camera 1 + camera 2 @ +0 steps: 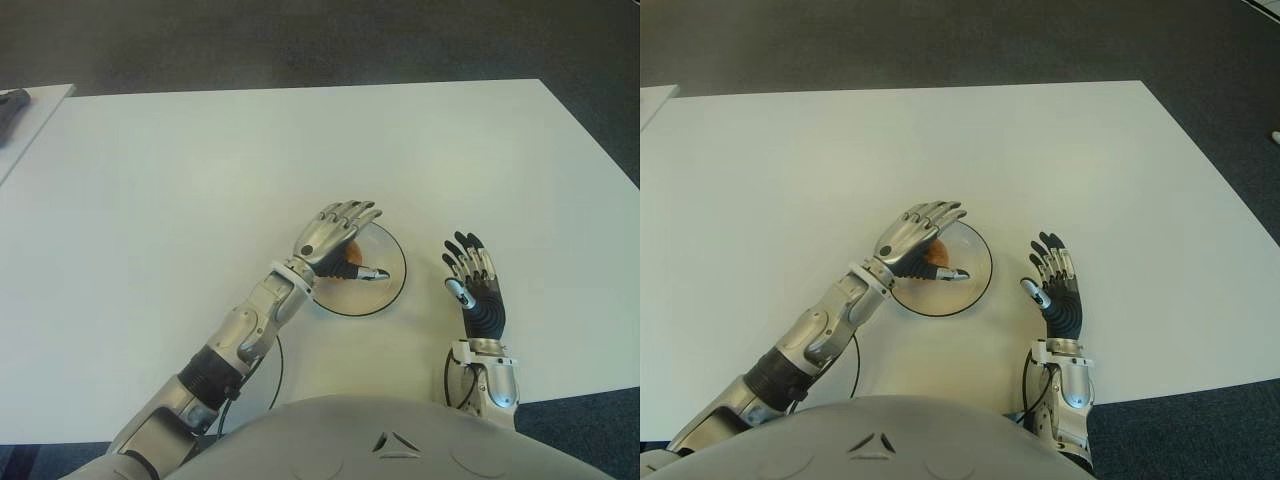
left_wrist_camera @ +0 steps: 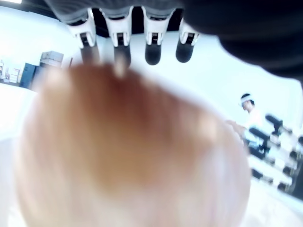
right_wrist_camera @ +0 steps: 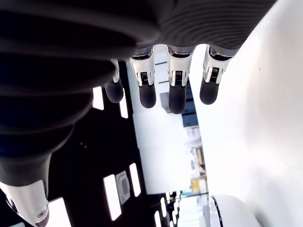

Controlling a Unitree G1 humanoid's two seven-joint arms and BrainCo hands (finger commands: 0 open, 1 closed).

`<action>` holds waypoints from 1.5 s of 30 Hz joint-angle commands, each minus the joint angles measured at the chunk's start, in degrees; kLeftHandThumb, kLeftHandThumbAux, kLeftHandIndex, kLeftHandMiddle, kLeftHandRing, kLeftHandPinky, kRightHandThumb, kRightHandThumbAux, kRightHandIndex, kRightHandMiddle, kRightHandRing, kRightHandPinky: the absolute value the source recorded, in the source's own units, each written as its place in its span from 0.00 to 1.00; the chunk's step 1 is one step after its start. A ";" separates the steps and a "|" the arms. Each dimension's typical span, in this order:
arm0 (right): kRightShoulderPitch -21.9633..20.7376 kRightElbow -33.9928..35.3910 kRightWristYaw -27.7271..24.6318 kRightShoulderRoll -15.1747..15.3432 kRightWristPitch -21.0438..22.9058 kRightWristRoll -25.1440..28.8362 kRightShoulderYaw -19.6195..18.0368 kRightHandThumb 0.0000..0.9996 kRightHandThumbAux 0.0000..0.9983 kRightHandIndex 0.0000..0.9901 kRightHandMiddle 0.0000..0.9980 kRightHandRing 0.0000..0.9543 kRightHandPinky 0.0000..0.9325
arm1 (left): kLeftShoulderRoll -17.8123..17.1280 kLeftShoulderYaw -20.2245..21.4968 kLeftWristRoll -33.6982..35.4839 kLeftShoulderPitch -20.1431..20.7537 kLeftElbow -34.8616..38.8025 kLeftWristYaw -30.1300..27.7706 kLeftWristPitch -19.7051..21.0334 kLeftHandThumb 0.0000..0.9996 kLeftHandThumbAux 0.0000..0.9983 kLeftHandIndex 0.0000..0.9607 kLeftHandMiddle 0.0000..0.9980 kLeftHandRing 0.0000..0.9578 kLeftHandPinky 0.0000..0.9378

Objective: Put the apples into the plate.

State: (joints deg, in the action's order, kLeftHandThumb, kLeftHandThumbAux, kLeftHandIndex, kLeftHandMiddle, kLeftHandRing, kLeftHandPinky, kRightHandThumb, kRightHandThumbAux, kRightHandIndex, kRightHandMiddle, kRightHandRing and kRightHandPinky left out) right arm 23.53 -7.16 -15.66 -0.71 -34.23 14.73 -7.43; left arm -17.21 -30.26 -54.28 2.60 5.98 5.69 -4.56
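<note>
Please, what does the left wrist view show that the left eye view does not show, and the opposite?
Only the left wrist view shows the apple from very close, filling most of the picture just under the left robot hand's fingertips, with a person far behind.

Only the left eye view shows the whole scene: the plate on the white table, the left robot hand over the plate, and the right robot hand open beside the plate, to its right.

Both show the apple below the left robot hand. The fingers do not grip it.
</note>
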 commanded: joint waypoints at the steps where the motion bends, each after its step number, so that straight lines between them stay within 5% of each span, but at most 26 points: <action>1: 0.97 -1.82 -0.01 -0.21 1.06 -0.23 0.32 0.20 0.65 0.09 0.12 0.12 0.15 | -0.57 2.00 1.57 -2.23 2.39 -0.57 0.41 0.11 0.20 0.00 0.00 0.00 0.00; 8: 1.14 -2.00 -0.37 -0.17 0.88 -0.05 0.37 0.21 0.64 0.09 0.12 0.12 0.15 | -0.02 7.18 2.88 -6.65 5.40 4.18 0.91 0.15 0.21 0.00 0.00 0.00 0.00; 20: 1.11 -2.14 -0.76 -0.13 0.75 0.32 0.21 0.21 0.64 0.09 0.12 0.13 0.15 | 2.39 13.90 7.67 -13.17 7.83 15.16 -3.07 0.25 0.27 0.10 0.03 0.04 0.16; 25: 1.13 -2.16 -0.92 0.17 1.06 0.24 0.30 0.21 0.64 0.08 0.12 0.12 0.14 | 3.02 17.37 16.29 -19.43 10.32 13.48 -5.40 0.24 0.30 0.11 0.04 0.05 0.14; 33: 1.32 -1.69 -1.15 0.51 1.75 0.65 0.38 0.21 0.63 0.08 0.11 0.12 0.14 | 3.69 19.36 25.56 -23.54 6.16 12.21 -11.34 0.20 0.34 0.08 0.02 0.03 0.06; 45: 1.08 -1.50 -1.68 0.61 2.44 1.31 0.50 0.23 0.62 0.09 0.12 0.12 0.14 | 11.03 20.29 38.94 -31.91 3.68 11.54 -14.22 0.13 0.47 0.07 0.04 0.03 0.08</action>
State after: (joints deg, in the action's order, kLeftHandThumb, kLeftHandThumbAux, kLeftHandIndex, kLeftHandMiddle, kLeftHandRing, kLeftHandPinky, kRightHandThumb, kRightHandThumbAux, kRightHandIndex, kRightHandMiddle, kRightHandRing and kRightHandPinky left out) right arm 23.70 -7.20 -17.33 0.05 -34.13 15.65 -7.15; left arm -7.68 -10.52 -18.55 -26.95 10.58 18.46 -18.79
